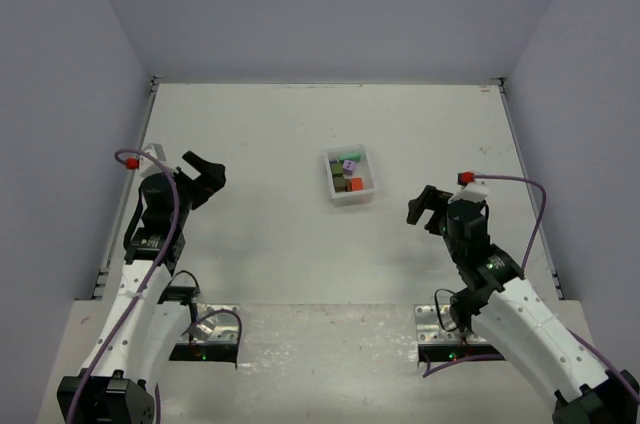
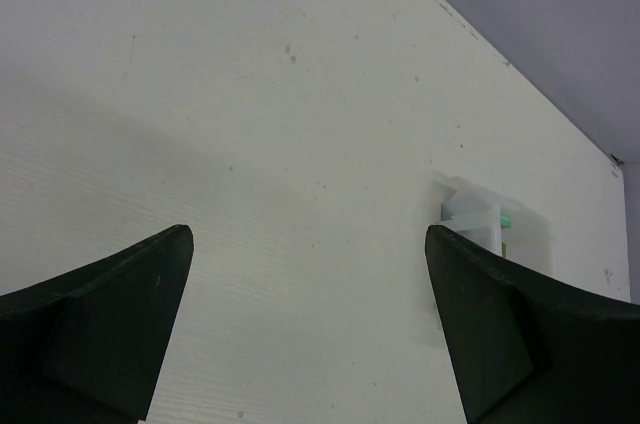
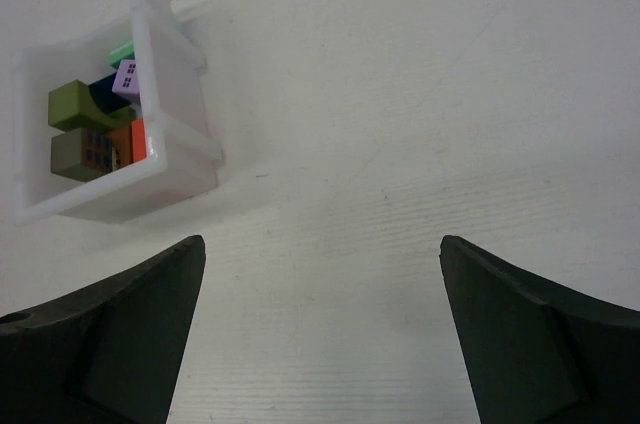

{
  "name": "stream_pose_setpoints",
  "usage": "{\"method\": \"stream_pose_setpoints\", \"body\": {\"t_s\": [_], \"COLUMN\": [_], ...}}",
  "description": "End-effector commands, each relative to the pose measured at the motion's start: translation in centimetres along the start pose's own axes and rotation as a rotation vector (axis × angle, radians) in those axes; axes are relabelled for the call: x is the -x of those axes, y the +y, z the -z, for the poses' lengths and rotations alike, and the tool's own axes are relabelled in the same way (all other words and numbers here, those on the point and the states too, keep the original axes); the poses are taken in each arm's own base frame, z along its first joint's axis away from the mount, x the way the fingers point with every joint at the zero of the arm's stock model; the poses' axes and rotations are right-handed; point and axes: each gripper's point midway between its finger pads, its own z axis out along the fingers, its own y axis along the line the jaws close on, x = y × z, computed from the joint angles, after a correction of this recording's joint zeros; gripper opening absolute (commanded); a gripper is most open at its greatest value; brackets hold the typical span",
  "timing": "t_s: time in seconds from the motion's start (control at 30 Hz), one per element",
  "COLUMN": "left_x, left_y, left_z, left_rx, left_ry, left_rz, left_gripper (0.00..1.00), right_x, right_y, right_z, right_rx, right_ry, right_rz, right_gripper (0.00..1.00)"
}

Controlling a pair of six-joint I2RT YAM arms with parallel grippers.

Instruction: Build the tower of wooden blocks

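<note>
Both of my grippers stand spread wide, with nothing between the fingers. My left gripper (image 1: 204,170) hangs over the left side of the white table (image 1: 280,134) and my right gripper (image 1: 424,206) over the right side. Each is well apart from the small white plastic tray (image 1: 350,200), which sits between them near the middle of the table. The small painted wood blocks (image 1: 349,172) all lie packed inside that tray, none of them stacked yet.

From my right wrist the tray shows at upper left. It holds an olive-green block (image 3: 72,104), a purple cube (image 3: 127,77) with a window pattern, a light green piece (image 3: 122,51), a dark blue piece (image 3: 104,92), a red-orange block (image 3: 138,139) and a brownish block (image 3: 82,152) painted with blue squares. From my left wrist only a corner of the tray peeks past one finger (image 2: 500,344).
</note>
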Motion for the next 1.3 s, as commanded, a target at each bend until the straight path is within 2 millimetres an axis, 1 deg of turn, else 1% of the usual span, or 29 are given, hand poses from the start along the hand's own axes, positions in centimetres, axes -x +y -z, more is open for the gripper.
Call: {"method": "stream_pose_setpoints", "body": {"t_s": [0.0,0.13,0.3,0.4,0.43,0.47,0.53,0.6,0.63,0.7,0.83,0.93,1.0,1.03,1.1,1.17,1.27], "left_x": [0.9,0.8,0.8,0.7,0.7,0.6,0.6,0.4,0.5,0.6,0.6,0.7,0.7,0.8,0.7,0.7,0.7], "left_y": [-0.8,-0.9,-1.0,-1.0,-1.0,-0.9,-0.9,-1.3,-1.4,-1.4,-1.3,-1.4,-1.2,-1.3,-1.2,-1.1,-1.2], "left_z": [-0.2,-0.2,-0.3,-0.4,-0.4,-0.5,-0.6,-0.4,-0.4,-0.3,-0.1,0.0,0.0,0.0,-0.1,-0.1,-0.1], "left_rx": [-0.036,-0.042,-0.047,-0.046,-0.049,-0.044,-0.041,-0.063,-0.065,-0.064,-0.064,-0.068,-0.058,-0.057,-0.054,-0.052,-0.053], "left_ry": [-0.029,-0.027,-0.027,-0.023,-0.021,-0.015,-0.013,0.003,0.0,-0.006,-0.01,-0.011,-0.014,-0.014,-0.012,-0.01,-0.01], "left_rz": [0.006,0.008,0.007,0.007,0.006,0.004,-0.001,-0.005,-0.006,-0.006,-0.006,-0.009,-0.008,-0.006,-0.006,-0.004,-0.005], "left_gripper": [1.0,1.0,1.0,1.0,1.0,1.0,1.0,1.0,1.0,1.0,1.0,1.0,1.0,1.0,1.0,1.0,1.0], "right_x": [1.6,1.2,1.1,2.0,2.5,2.6,3.3,4.7,4.0,5.1,4.6,3.6,2.6,2.2,1.3,0.3,-0.8], "right_y": [0.6,0.6,1.9,3.6,4.3,5.4,6.7,8.1,8.1,9.4,10.7,11.6,11.4,11.2,10.7,10.4,10.0], "right_z": [-0.1,-0.2,-0.3,-0.4,-0.3,-0.7,-1.6,-2.6,-3.7,-5.1,-8.3,-9.9,-11.2,-11.6,-12.4,-12.9,-13.4], "right_rx": [0.008,0.017,0.099,0.178,0.205,0.237,0.244,0.233,0.212,0.215,0.202,0.216,0.181,0.168,0.141,0.129,0.114], "right_ry": [-0.055,-0.048,-0.04,-0.058,-0.063,-0.033,0.02,0.059,0.109,0.119,0.185,0.238,0.284,0.295,0.316,0.344,0.371], "right_rz": [-0.023,-0.017,0.027,0.057,0.068,0.092,0.111,0.124,0.143,0.158,0.196,0.213,0.222,0.224,0.232,0.238,0.25], "right_gripper": [0.99,0.99,0.99,0.99,0.99,0.99,0.99,0.99,0.99,0.99,0.99,0.97,0.94,0.92,0.86,0.74,0.51]}}
